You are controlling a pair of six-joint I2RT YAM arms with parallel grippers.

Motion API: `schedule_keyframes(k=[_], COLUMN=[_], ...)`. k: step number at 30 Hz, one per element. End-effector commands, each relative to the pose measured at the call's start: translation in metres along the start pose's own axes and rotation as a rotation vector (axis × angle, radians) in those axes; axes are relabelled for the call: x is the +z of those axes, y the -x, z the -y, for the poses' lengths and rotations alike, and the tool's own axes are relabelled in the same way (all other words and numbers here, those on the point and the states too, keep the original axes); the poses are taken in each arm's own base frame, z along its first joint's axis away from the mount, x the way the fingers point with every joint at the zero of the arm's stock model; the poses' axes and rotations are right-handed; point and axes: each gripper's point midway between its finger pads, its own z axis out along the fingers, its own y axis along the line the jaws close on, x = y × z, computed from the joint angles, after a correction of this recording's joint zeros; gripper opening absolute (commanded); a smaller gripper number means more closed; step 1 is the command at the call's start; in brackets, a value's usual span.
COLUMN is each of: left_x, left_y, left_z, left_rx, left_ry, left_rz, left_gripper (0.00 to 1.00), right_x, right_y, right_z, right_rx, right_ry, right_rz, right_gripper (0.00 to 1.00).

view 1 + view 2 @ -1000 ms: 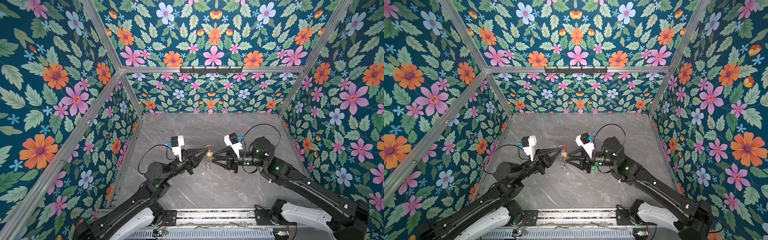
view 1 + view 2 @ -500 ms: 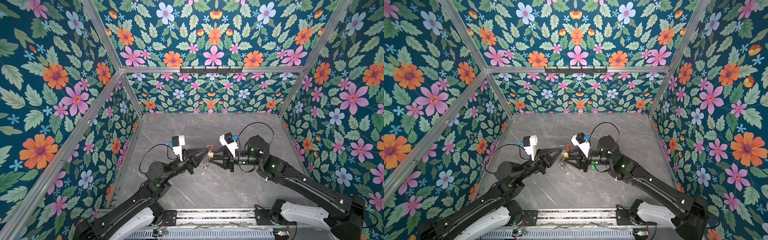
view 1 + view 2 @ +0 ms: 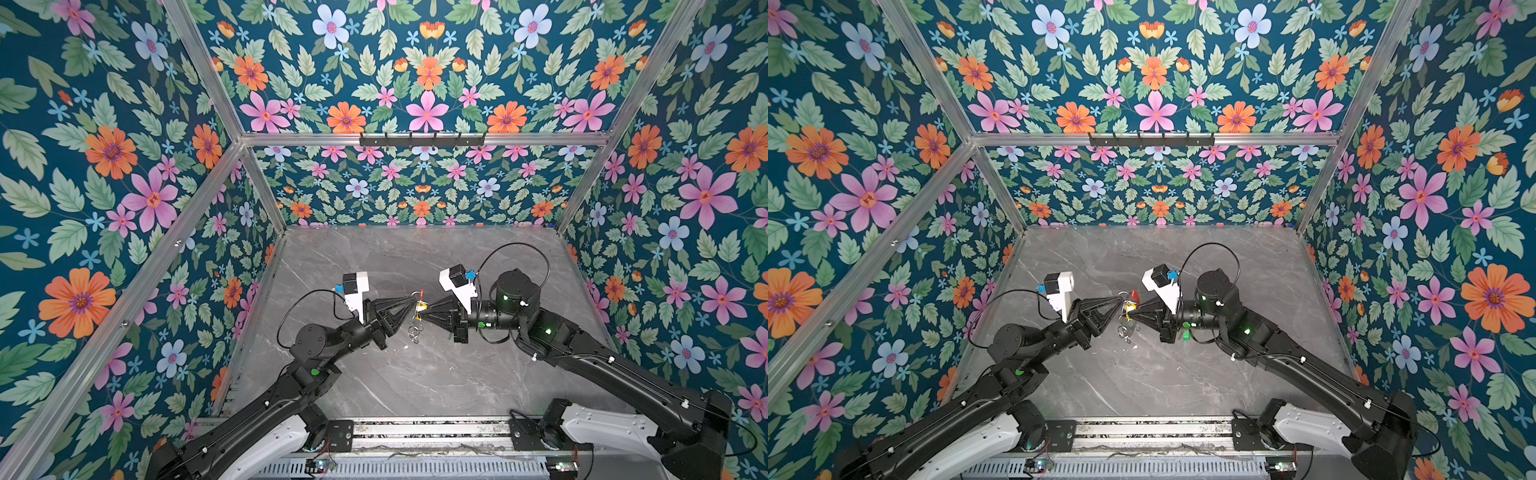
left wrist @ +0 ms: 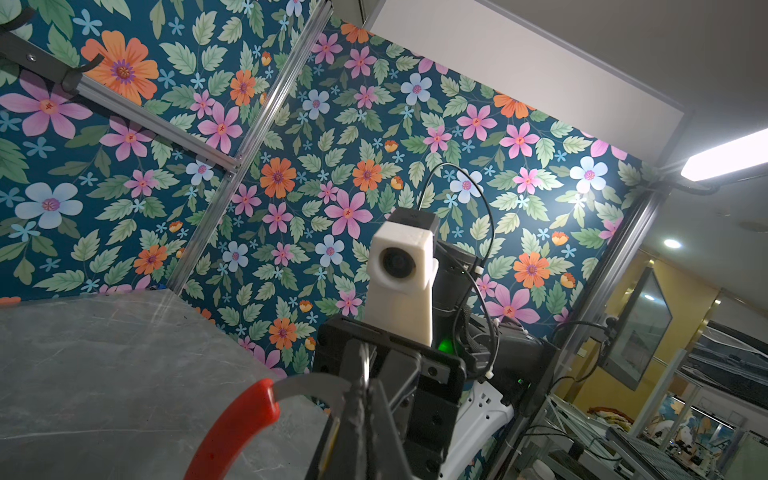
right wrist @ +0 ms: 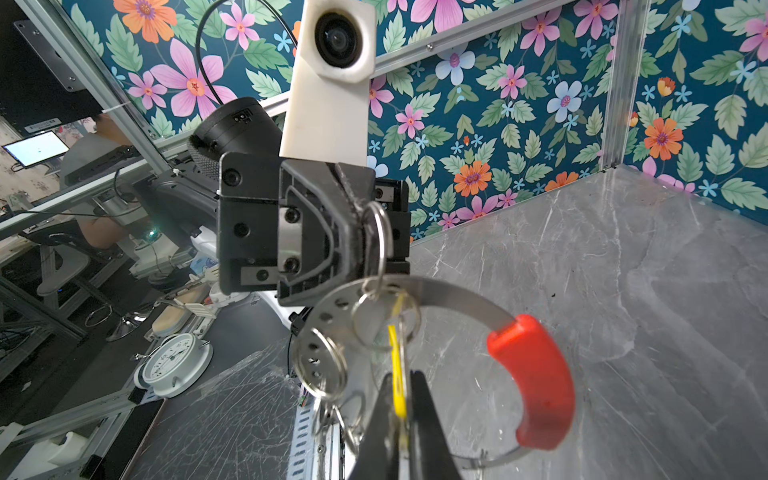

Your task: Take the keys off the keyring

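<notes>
The keyring is a grey metal band with holes and a red arc; it hangs in the air above the middle of the table, seen in both top views. My left gripper is shut on the band, and its fingers show in the right wrist view. Of the keys, a yellow-tagged one hangs from a split ring, and my right gripper is shut on its tag. A small green piece shows under the right wrist; I cannot tell whether it is a key.
Several bare silver split rings dangle from the band below the grippers. The grey marble table is walled by floral panels. A black hook rail runs along the back wall. A metal frame rail borders the front.
My right arm has moved left up to the keyring, and its jaws have shut on the yellow tag. The left gripper has kept its grip and barely moved.
</notes>
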Motion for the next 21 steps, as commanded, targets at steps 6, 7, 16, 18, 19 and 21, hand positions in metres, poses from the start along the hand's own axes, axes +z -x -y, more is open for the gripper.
schedule_keyframes(k=[6,7,16,18,19,21], left_x=[0.002,0.002,-0.001,0.0,0.0,0.0], left_y=[-0.004,-0.004,-0.005,-0.006,-0.007,-0.008], left_z=[0.002,0.001,-0.006,-0.007,-0.007,-0.009], left_rx=[0.04,0.042,0.132,0.149,0.154,0.159], left_ry=[0.014,0.025,0.1,0.113,0.116,0.129], left_rz=[-0.063,-0.07,-0.099,-0.112,-0.116,-0.128], left_gripper=[0.0,0.0,0.0,0.0,0.0,0.0], right_x=[-0.007,-0.008,-0.014,-0.014,-0.015,-0.017], right_y=[-0.016,-0.017,-0.022,-0.022,-0.022,-0.022], right_z=[-0.004,-0.004,-0.005,-0.003,-0.001,0.001], right_rx=[0.009,0.006,0.002,0.001,-0.002,-0.005], right_ry=[-0.009,-0.013,-0.024,-0.045,-0.057,-0.077], right_rz=[-0.126,-0.136,-0.185,-0.191,-0.195,-0.207], right_gripper=[0.0,0.0,0.0,0.0,0.0,0.0])
